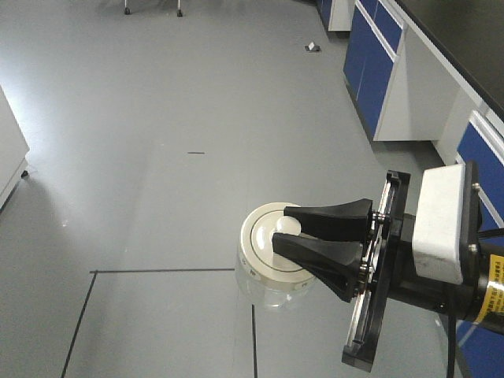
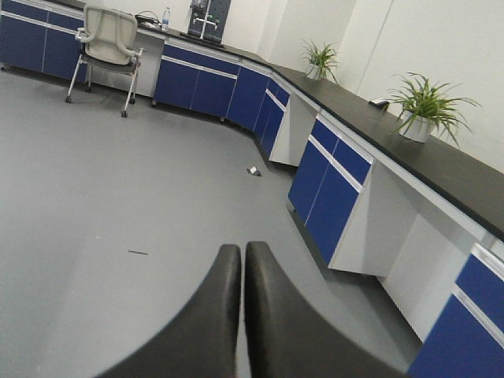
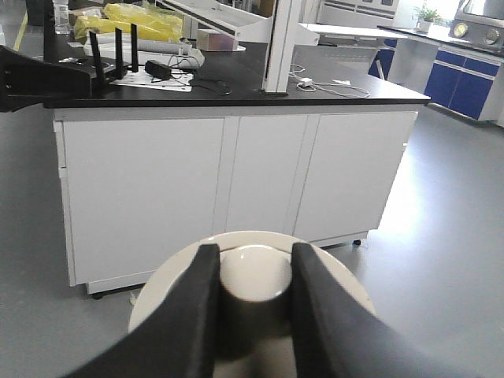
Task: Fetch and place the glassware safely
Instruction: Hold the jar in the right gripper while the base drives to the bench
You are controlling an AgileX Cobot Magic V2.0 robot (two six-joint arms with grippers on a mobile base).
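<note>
The glass jar (image 1: 266, 285) is hard to read. In the front view its clear wall shows only as a faint pale curve below the off-white lid (image 1: 256, 248), with the grey floor (image 1: 157, 118) showing through it. In the right wrist view the lid fills the bottom edge and hides the glass completely. Any marks on the lid's rim are too small to make out.

The right gripper (image 1: 282, 226) reaches in from the right edge of the front view, its arm cut off by the frame. Its two black fingers (image 1: 331, 213) are clamped on either side of the lid's raised knob (image 3: 252, 272), so the jar hangs from it over the floor. The left gripper (image 2: 242, 250) appears at the left edge of the right wrist view and in its own wrist view. Its fingertips are pressed together with nothing between them, and its base is cut off at the bottom.

The floor is smooth and grey, with thin dark lines (image 1: 157, 271) forming a corner near the jar and a small object (image 1: 313, 48) lying farther off. Blue-fronted cabinets (image 1: 370, 63) under a black worktop (image 1: 465, 39) curve along the wall. Potted plants (image 2: 425, 106) stand on the worktop, and an office chair (image 2: 106, 39) stands at the far end. Behind the jar, the right wrist view shows a white island bench (image 3: 236, 173) with a cluttered black top.
</note>
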